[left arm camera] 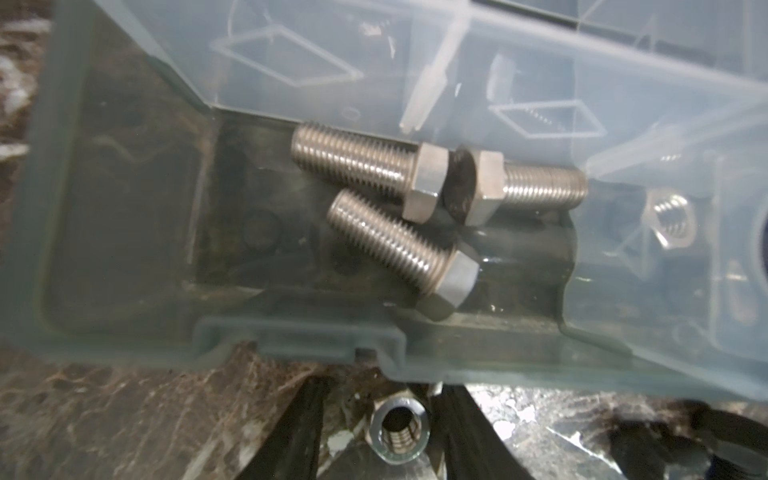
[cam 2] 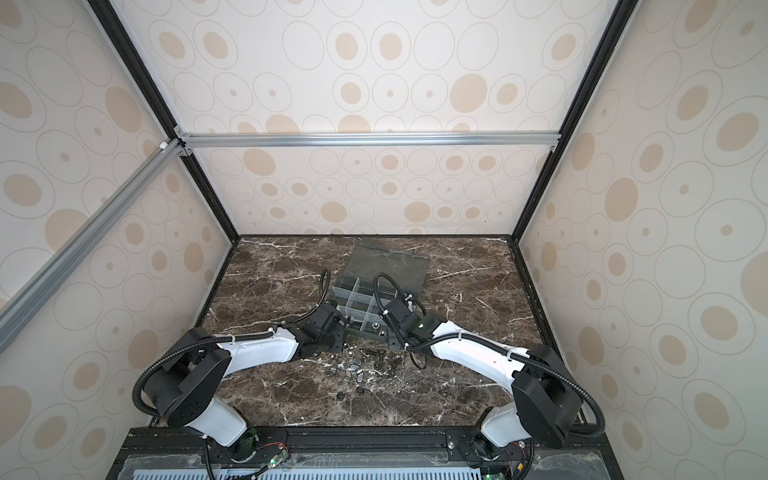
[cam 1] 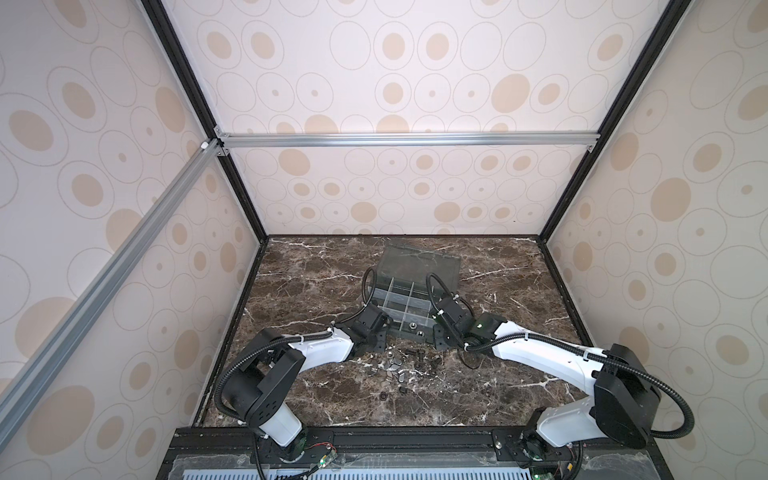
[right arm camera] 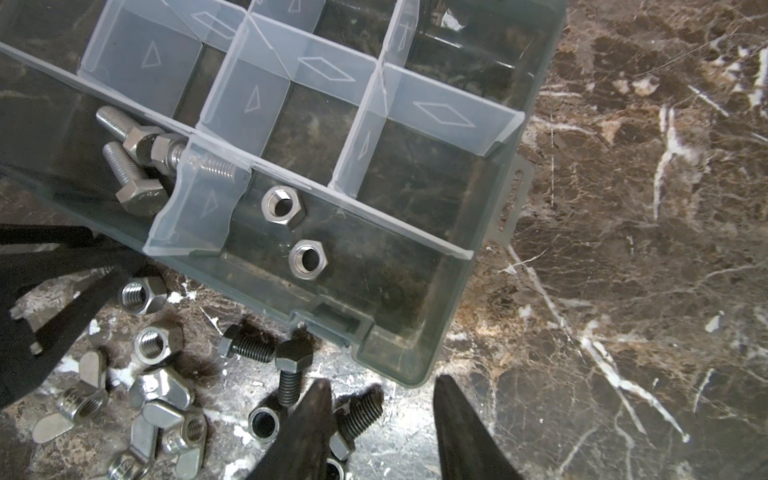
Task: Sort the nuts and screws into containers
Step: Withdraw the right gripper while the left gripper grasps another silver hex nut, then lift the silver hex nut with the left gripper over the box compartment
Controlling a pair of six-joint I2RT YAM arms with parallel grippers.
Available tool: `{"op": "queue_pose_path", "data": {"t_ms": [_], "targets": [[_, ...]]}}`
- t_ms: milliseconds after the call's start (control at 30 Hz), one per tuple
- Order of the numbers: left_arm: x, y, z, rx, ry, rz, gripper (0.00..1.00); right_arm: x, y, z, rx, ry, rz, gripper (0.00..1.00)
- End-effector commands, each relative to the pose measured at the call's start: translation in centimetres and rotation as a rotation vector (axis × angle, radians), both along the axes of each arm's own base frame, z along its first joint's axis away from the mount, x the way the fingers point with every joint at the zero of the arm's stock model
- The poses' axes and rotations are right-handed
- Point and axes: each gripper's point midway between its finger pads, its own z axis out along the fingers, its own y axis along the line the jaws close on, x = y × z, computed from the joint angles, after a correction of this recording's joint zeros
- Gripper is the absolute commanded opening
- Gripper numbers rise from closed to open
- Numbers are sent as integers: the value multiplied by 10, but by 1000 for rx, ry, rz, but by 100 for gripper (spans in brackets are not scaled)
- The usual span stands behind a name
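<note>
The smoky-grey organizer box point(cam 1: 400, 302) point(cam 2: 365, 305) stands open mid-table, its containers parted by pale dividers point(right arm camera: 291, 62). One front cell holds three silver screws point(left arm camera: 361, 178) point(right arm camera: 133, 166); the cell beside it holds two hex nuts point(right arm camera: 284, 205). My left gripper point(left arm camera: 383, 384) point(cam 1: 380, 338) is low in front of the box. A silver hex nut point(left arm camera: 399, 428) lies between its fingers, close to one and apart from the other. My right gripper point(right arm camera: 382, 380) point(cam 1: 440, 338) is open at the box's front corner. A black screw point(right arm camera: 359, 415) lies beside one finger point(right arm camera: 311, 424).
Loose parts lie on the marble in front of the box point(cam 1: 399, 368) point(cam 2: 353, 370): hex nuts point(right arm camera: 158, 343), wing nuts point(right arm camera: 162, 390), black screws point(right arm camera: 249, 347) and a dark nut point(right arm camera: 264, 424). The hinged lid point(cam 1: 419, 262) lies open behind. Patterned walls enclose the table.
</note>
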Motion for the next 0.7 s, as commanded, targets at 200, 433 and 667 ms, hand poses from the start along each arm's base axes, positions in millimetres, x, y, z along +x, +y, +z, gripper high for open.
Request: {"op": "queue_pose_path", "data": {"t_ms": [200, 433, 667], "targets": [[-7, 7, -5, 74, 9, -14, 41, -3, -11, 1, -6, -7, -30, 44], [-4, 3, -6, 102, 9, -44, 30, -5, -14, 3, -5, -12, -36, 44], [-8, 4, -5, 104, 6, -47, 21, -6, -15, 2, -1, -13, -40, 44]]}}
